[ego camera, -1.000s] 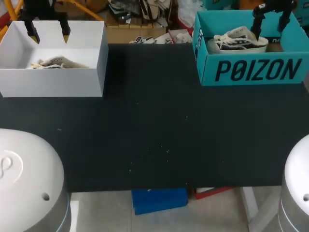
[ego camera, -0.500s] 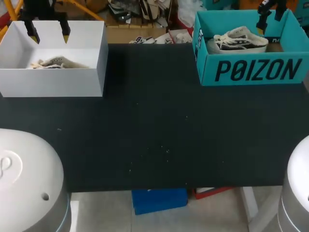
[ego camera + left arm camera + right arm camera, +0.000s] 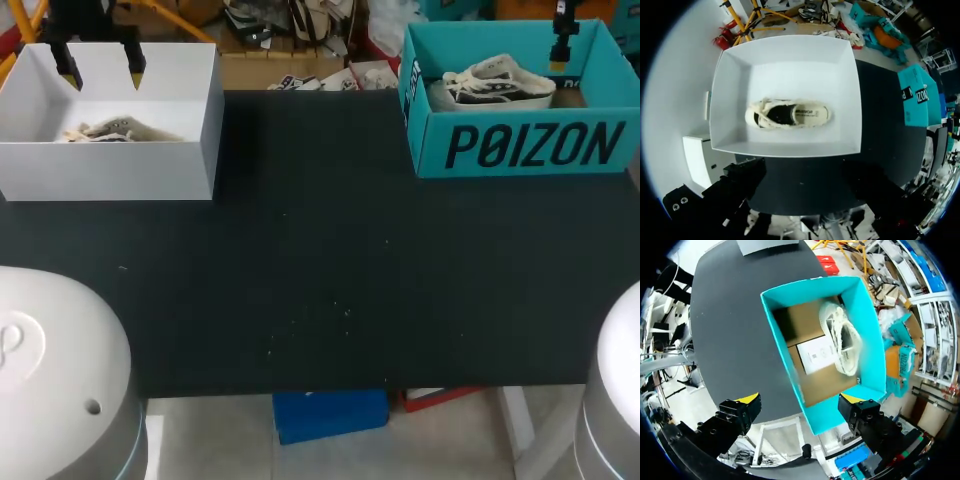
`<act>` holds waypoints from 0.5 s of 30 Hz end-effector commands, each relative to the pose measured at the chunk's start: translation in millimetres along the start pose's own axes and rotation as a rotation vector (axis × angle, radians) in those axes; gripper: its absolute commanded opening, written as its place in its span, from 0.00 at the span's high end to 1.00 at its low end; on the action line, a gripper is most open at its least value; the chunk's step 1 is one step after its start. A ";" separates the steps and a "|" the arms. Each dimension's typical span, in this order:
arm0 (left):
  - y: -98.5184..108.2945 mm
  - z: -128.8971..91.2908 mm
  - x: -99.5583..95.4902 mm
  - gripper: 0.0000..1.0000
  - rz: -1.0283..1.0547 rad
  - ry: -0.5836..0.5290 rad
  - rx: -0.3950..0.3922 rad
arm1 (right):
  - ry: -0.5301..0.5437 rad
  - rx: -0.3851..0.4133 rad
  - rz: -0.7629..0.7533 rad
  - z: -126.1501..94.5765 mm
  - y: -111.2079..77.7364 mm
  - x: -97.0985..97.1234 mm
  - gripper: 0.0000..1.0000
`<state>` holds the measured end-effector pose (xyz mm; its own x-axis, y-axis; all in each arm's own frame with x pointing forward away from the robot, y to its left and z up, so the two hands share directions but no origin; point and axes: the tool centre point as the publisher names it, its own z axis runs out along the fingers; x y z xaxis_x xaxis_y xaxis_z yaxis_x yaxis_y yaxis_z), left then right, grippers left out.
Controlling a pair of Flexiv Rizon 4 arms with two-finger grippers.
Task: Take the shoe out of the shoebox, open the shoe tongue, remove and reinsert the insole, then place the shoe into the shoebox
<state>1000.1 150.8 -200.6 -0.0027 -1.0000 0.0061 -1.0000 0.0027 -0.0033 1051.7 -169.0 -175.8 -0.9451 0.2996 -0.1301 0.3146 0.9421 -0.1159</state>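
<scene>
A cream low shoe with a dark lining and loose laces is seen lying upright in the white shoebox, under the left end effector, whose fingers are spread wide. A second pale shoe, marked with dark stripes, is laid along one wall of the teal shoebox. The right end effector is held above it, wide apart and holding nothing. Both boxes are set on the black table.
</scene>
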 end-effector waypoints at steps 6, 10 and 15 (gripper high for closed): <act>0.2 -0.5 0.1 0.00 -0.001 -0.003 -0.002 | -0.007 -0.064 -0.210 29.5 6.6 -30.7 0.00; 0.2 -0.5 0.1 0.00 -0.001 -0.003 -0.002 | 0.002 -0.074 -0.239 43.1 17.8 -42.5 0.27; 0.2 -0.5 0.1 0.00 -0.001 -0.003 -0.002 | 0.012 -0.076 -0.259 60.3 29.5 -56.7 0.51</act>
<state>1000.1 150.8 -200.6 -0.0028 -1.0000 0.0060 -1.0000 0.0028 -0.0033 1099.8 -170.8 -221.1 -0.9910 0.0463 -0.1253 0.0548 0.9963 -0.0660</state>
